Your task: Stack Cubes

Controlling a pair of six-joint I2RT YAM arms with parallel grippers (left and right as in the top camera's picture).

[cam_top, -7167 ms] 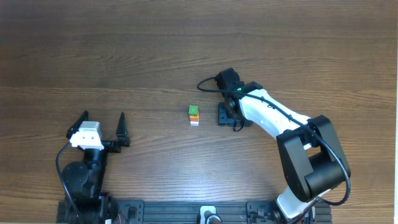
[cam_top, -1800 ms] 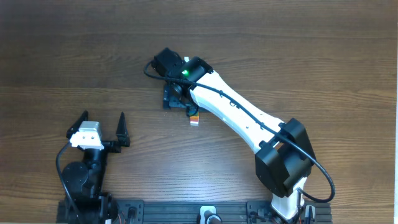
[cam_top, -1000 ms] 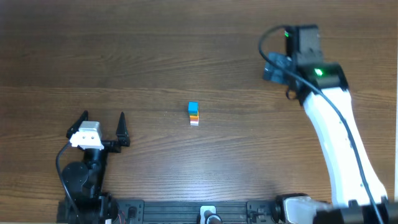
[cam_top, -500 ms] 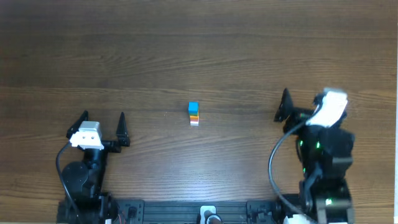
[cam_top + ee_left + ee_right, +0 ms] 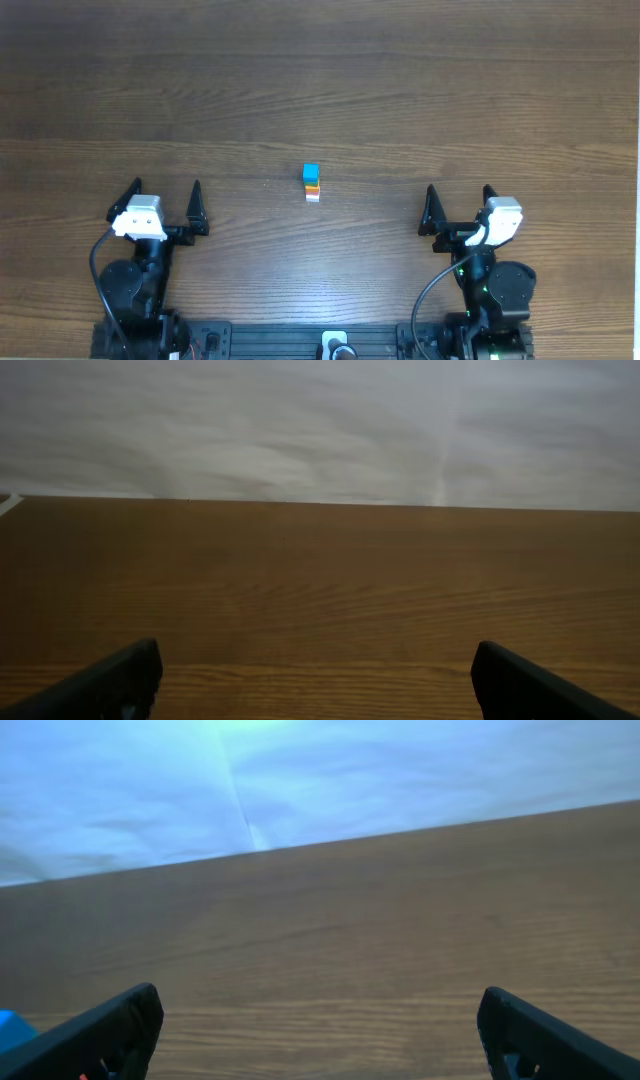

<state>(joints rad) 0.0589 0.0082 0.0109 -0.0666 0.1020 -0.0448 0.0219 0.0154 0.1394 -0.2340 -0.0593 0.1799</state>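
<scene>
You cannot count the cubes with certainty. The cube tower (image 5: 312,185) shows from above, so the blue cube (image 5: 311,173) on top covers most of what is under it. Below it you see only a thin strip of an orange cube (image 5: 313,187) and of a white cube (image 5: 313,197). Whether another cube sits between the blue and the orange one is too small to tell.

In the right wrist view only a corner of the blue cube (image 5: 10,1026) appears, cut off by the picture's edge and partly covered by one dark finger (image 5: 105,1032).

The tower stands upright in the middle of the wooden table (image 5: 320,90). Its long axis goes straight up from the table toward the top camera, with the blue face pointing up and the white cube at the base.

The left gripper (image 5: 166,186) is well apart from the tower on its left side, and a little closer to the arm bases than the tower is. Its fingers (image 5: 110,682) are spread wide and grip nothing.

The right gripper (image 5: 458,192) is well apart from the tower on its right side, also a little closer to the bases. Its fingers are spread wide too, with bare table between them.

Beyond the far edge of the table the wrist views show a pale wall (image 5: 320,420).
</scene>
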